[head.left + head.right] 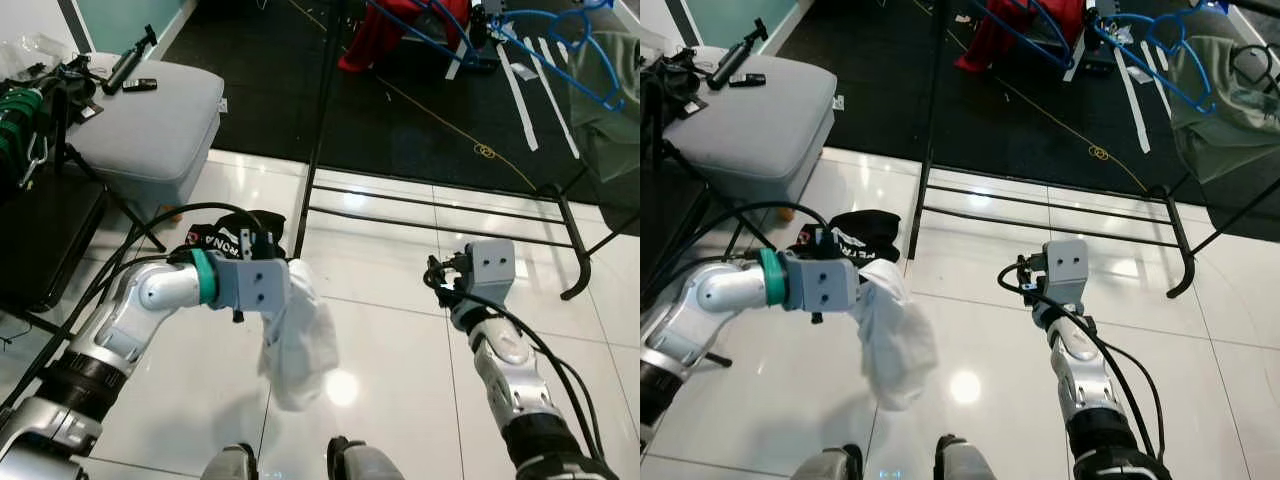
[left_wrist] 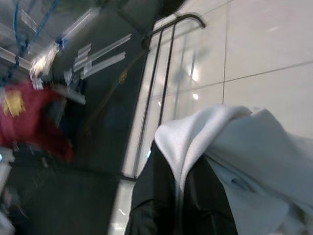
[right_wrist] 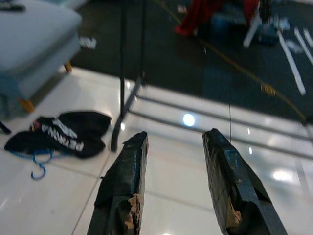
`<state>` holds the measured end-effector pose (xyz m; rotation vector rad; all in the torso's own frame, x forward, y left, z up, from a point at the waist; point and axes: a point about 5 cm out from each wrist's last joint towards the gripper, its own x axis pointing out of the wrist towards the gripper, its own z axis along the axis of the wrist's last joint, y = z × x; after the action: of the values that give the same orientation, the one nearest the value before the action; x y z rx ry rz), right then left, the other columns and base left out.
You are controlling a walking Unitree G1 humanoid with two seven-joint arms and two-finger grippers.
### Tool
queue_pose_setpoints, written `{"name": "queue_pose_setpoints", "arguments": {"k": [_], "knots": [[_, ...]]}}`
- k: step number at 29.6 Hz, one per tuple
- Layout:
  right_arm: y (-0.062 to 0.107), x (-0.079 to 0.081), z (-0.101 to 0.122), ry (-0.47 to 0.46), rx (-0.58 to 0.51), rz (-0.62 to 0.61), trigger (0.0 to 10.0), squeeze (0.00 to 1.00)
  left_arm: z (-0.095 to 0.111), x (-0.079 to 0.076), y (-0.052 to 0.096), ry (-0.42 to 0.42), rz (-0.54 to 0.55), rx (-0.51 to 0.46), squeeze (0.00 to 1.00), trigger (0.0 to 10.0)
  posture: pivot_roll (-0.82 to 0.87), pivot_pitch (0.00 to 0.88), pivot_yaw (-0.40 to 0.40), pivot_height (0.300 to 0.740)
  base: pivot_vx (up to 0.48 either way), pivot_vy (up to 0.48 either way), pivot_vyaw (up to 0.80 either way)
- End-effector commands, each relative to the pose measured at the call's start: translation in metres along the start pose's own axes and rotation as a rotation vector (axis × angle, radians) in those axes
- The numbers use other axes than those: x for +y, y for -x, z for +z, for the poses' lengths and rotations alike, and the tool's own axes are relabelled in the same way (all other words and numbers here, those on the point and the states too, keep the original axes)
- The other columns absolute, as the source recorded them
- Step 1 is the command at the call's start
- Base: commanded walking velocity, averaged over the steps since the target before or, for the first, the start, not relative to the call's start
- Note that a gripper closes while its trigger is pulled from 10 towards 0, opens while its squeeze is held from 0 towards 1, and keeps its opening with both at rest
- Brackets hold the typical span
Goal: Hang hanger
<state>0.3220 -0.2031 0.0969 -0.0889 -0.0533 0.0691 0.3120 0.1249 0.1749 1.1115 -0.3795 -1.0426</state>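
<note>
Currently the left gripper (image 1: 268, 300) is clamped on a white garment (image 1: 298, 345), held out over the white tile floor (image 1: 400, 350) so the cloth hangs free below the wrist w/o dragging. In the left wrist view the white garment is pinched between the black fingers (image 2: 166, 205), and the fingers themselves are largely visible; grip is judged from the cloth staying up, not from seeing the pads.

The right gripper (image 3: 178, 181) carries nothing: fingers spread apart, tile visible between them, arm raised at mid height to the right of the garment. Likely kept free to take the second item.

Task item: a blue hanger (image 3: 39, 164) lies on the floor, its hook visible just beside a black garment w/ white lettering (image 3: 61, 134). Part of the hanger appears to run under that cloth; how much, can't tell. More blue hangers (image 1: 575, 60) sit on the clothes rack, upper right.

The clothes rack base (image 1: 440, 215), black tubes, stands on the tile ahead, its upright pole (image 1: 325, 120) rising between the two arms. A grey ottoman (image 1: 150, 120) w/ small devices on top stands to the left, well apart from the rack.

Assessment: hanging not yet done. Next step prob. needs the free right gripper down at the floor hanger. Risk: hook snagging the black garment on lift.
</note>
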Motion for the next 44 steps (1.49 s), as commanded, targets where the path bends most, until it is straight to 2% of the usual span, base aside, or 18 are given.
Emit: {"name": "queue_pose_setpoints", "arguments": {"k": [1, 5, 13, 15, 16, 18, 21, 22, 23, 24, 25, 28, 30, 34, 38, 40, 43, 44], "knots": [[0.003, 0.000, -0.001, -0.002, -0.026, 0.007, 10.0, 0.00, 0.006, -0.008, -0.005, -0.072, -0.030, -0.060, 0.00, 0.0, 0.00, 0.094, -0.039, 0.740, 0.000, 0.000, 0.00], [0.002, 0.005, 0.001, 0.028, -0.062, 0.043, 10.0, 0.00, 0.009, -0.010, -0.008, -0.149, -0.023, -0.123, 0.00, 0.0, 0.00, 0.099, -0.040, 0.740, 0.000, 0.000, 0.00], [0.003, 0.009, 0.000, 0.040, -0.071, 0.070, 10.0, 0.00, 0.009, -0.010, -0.013, -0.170, 0.023, -0.144, 0.00, 0.0, 0.00, 0.110, -0.045, 0.740, 0.000, 0.000, 0.00], [0.003, 0.007, -0.002, -0.005, -0.059, 0.041, 10.0, 0.00, -0.010, -0.007, -0.017, 0.002, 0.069, 0.012, 0.00, 0.0, 0.00, 0.113, -0.047, 0.740, 0.000, 0.000, 0.00], [0.003, 0.007, -0.002, -0.005, -0.059, 0.041, 10.0, 0.00, -0.010, -0.007, -0.017, 0.002, 0.069, 0.012, 0.00, 0.0, 0.00, 0.113, -0.047, 0.740, 0.000, 0.000, 0.00], [0.001, 0.003, -0.003, -0.037, -0.043, 0.017, 10.0, 0.00, -0.052, -0.020, -0.015, 0.635, 0.107, 0.337, 0.00, 0.0, -0.01, 0.117, -0.047, 0.740, 0.000, 0.000, 0.00], [0.001, 0.003, -0.003, -0.037, -0.043, 0.017, 10.0, 0.00, -0.052, -0.020, -0.015, 0.635, 0.107, 0.337, 0.00, 0.0, -0.01, 0.117, -0.047, 0.740, 0.000, 0.000, 0.00], [0.001, 0.003, -0.004, -0.042, -0.043, 0.016, 10.0, 0.00, -0.059, -0.030, -0.017, 0.916, 0.121, 0.378, 0.00, 0.0, -0.01, 0.117, -0.047, 0.740, 0.000, 0.000, 0.00], [0.001, 0.002, -0.004, -0.041, -0.043, 0.020, 10.0, 0.00, -0.061, -0.035, -0.020, 1.116, 0.134, 0.375, 0.00, 0.0, -0.01, 0.120, -0.045, 0.740, 0.000, 0.000, 0.00], [0.001, 0.002, -0.004, -0.041, -0.043, 0.020, 10.0, 0.00, -0.061, -0.035, -0.020, 1.116, 0.134, 0.375, 0.00, 0.0, -0.01, 0.120, -0.045, 0.740, 0.000, 0.000, 0.00], [0.001, 0.002, -0.004, -0.040, -0.044, 0.024, 10.0, 0.00, -0.058, -0.033, -0.025, 1.277, 0.173, 0.342, 0.00, 0.0, -0.01, 0.121, -0.045, 0.740, 0.000, 0.000, 0.00], [0.001, 0.002, -0.004, -0.038, -0.045, 0.027, 10.0, 0.00, -0.056, -0.031, -0.029, 1.371, 0.194, 0.315, 0.00, 0.0, -0.01, 0.123, -0.046, 0.740, 0.000, 0.000, 0.00], [0.002, 0.003, -0.005, -0.040, -0.041, 0.036, 10.0, 0.00, -0.055, -0.030, -0.034, 1.526, 0.244, 0.302, 0.00, 0.0, -0.01, 0.127, -0.045, 0.740, 0.000, 0.000, 0.00], [0.002, 0.003, -0.006, -0.042, -0.039, 0.039, 10.0, 0.00, -0.056, -0.030, -0.035, 1.565, 0.275, 0.313, 0.00, 0.0, -0.01, 0.129, -0.045, 0.740, 0.000, 0.000, 0.00], [0.002, 0.005, -0.006, -0.047, -0.035, 0.053, 10.0, 0.00, -0.060, -0.025, -0.035, 1.687, 0.371, 0.353, 0.00, 0.0, -0.01, 0.131, -0.046, 0.740, 0.000, 0.000, 0.00], [0.001, 0.013, -0.006, -0.067, -0.033, 0.126, 10.0, 0.00, -0.062, -0.017, -0.030, 1.770, 0.427, 0.399, 0.00, 0.0, -0.01, 0.132, -0.046, 0.740, 0.000, 0.000, 0.00], [0.001, 0.018, -0.006, -0.076, -0.033, 0.163, 10.0, 0.00, -0.062, -0.015, -0.028, 1.787, 0.439, 0.406, 0.00, 0.0, -0.01, 0.132, -0.046, 0.740, 0.000, 0.000, 0.00], [0.003, 0.030, -0.007, -0.051, -0.030, 0.284, 10.0, 0.00, -0.061, -0.011, -0.027, 1.798, 0.456, 0.404, 0.00, 0.0, -0.01, 0.133, -0.044, 0.740, 0.000, 0.000, 0.00]]}}
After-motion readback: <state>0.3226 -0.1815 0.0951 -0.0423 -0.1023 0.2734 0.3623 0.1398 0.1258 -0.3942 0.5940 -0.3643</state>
